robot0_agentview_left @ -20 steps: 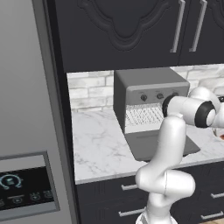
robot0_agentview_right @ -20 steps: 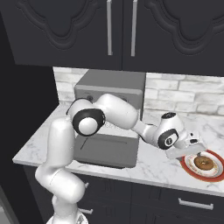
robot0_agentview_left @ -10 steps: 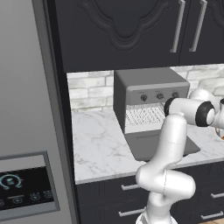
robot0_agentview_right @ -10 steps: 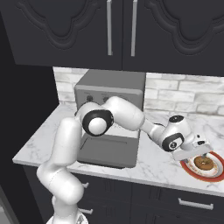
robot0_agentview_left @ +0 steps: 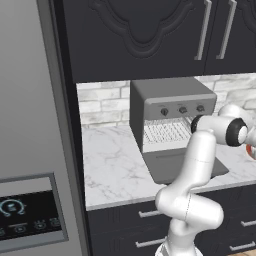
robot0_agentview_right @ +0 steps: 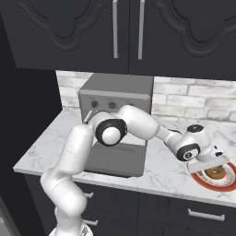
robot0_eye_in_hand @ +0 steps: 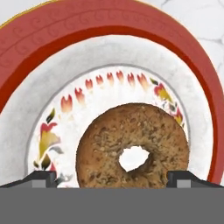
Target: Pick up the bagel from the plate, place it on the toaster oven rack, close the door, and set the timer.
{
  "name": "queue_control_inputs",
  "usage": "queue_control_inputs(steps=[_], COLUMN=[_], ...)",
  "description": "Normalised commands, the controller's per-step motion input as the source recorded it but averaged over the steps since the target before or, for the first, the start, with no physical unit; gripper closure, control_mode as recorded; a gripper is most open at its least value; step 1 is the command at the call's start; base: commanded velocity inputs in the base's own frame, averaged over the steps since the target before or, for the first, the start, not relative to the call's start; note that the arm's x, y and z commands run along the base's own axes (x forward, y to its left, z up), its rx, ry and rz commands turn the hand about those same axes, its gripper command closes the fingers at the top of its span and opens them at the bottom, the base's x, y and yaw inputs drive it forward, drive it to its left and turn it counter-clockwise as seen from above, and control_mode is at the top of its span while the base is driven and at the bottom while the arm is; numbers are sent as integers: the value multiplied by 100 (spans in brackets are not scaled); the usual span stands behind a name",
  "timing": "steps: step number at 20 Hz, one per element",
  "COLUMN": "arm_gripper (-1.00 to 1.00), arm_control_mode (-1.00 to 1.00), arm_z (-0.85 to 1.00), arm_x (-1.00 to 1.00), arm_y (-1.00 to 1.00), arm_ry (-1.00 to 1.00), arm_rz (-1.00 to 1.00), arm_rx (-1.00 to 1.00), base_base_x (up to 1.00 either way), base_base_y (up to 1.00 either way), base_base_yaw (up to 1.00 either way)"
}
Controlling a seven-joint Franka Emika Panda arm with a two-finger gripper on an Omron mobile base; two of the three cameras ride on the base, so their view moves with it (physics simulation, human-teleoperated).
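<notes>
Bagel [robot0_eye_in_hand: 133, 152] lies on the plate [robot0_eye_in_hand: 109, 52] between the spread fingers [robot0_eye_in_hand: 40, 178].

Glossy white tubular arm [robot0_agentview_right: 138, 124] — dark round joint caps.

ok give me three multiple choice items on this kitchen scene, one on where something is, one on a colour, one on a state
1. Where does the bagel lie?
A. on the toaster oven rack
B. on the plate
C. on the bare counter

2. What colour is the rim of the plate?
A. red
B. blue
C. green

3. How does the door of the toaster oven stand?
A. shut
B. taken off
C. folded down open

Answers:
1. B, the hand view shows the bagel resting on the plate's pale centre, between the fingertips of the gripper.
2. A, a broad red band rings the plate in the hand view and the right base view.
3. C, the door lies flat in front of the oven and the toaster oven rack shows in the opening.
</notes>
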Motion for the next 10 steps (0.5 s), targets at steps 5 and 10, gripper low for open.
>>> queue_control_inputs(steps=[5, 10], arm_gripper=[-100, 100], arm_control_mode=[-100, -100], arm_z=[-23, -35], arm_x=[15, 5], arm_y=[0, 0], arm_ry=[10, 16], arm_rz=[2, 1], arm_rx=[3, 1], base_base_x=[0, 0], base_base_y=[0, 0], base_base_yaw=[0, 0])
